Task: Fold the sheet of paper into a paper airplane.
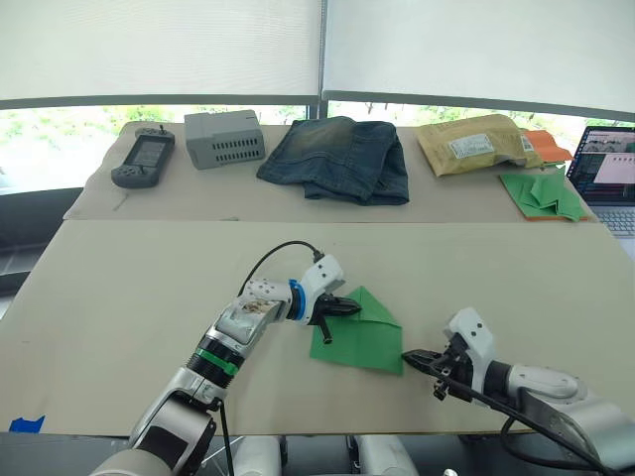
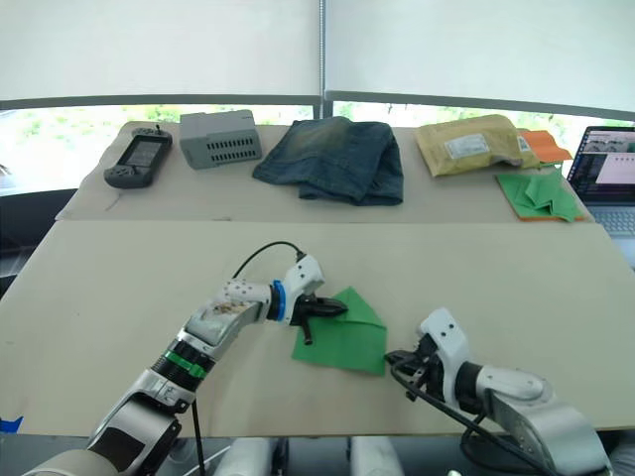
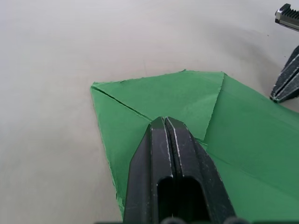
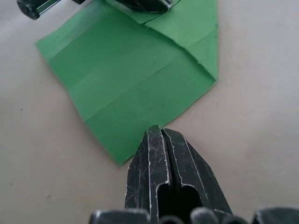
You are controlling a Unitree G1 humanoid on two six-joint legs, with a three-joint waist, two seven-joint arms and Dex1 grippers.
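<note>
The paper, lying mid-desk with corners folded in, is being pinned flat by the clenched left tool, probably to set creases, while the clenched, empty right tool is being parked at its edge.

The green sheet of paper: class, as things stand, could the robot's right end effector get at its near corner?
Probably yes. The right end effector, shut, sits right at the edge of the sheet of paper with no bare table between; the left end effector presses elsewhere.
</note>
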